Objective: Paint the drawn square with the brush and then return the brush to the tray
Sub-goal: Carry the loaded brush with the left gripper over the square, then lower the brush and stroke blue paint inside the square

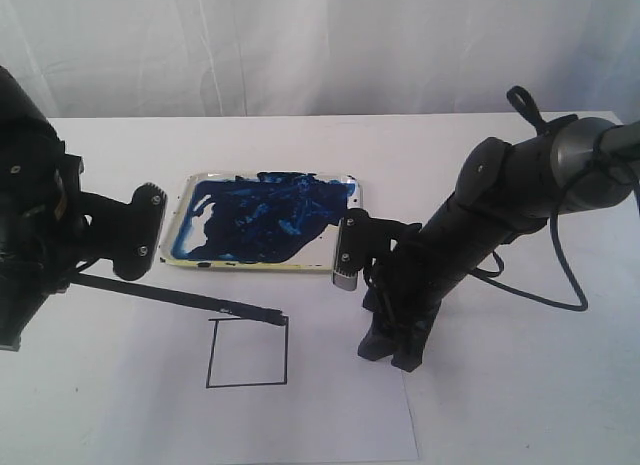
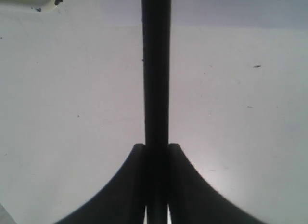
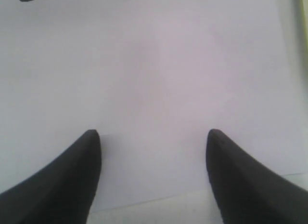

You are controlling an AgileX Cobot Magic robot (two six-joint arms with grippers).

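Grips, with the left pincer (image 2: 156, 148), a long, very thin black paintbrush (image 1: 170, 297): dark fingers (image 2: 120, 190) pressed together hard against either side of the shaft. Runs straight out ahead of that pincer, low over the white table (image 1: 520, 385) and on above a white paper sheet (image 1: 330, 415). Ends, at the far point from the left pincer, in a dark tip at one corner of a small thin black-outlined square (image 1: 247, 353) drawn on the sheet. Cannot tell whether touching the paper there or hanging just above it. Inside the outline, plain white.

Beyond the paintbrush, off to one side of the left pincer and near it, a shallow rectangular white tray (image 1: 250, 266) with rounded corners and a yellowish rim, smeared dark blue over most of its floor. Shows in the left wrist view only as a pale corner at the picture's edge.

Spread wide apart, the right pincer (image 3: 151, 135), with only white paper between its two dark fingers (image 3: 77, 180). Points downward close over the sheet, near the sheet's edge. Near this pincer, on the side toward the left pincer, the square, apart from it. Farther up the right arm from the pincer, one corner of the tray just beside the wrist.
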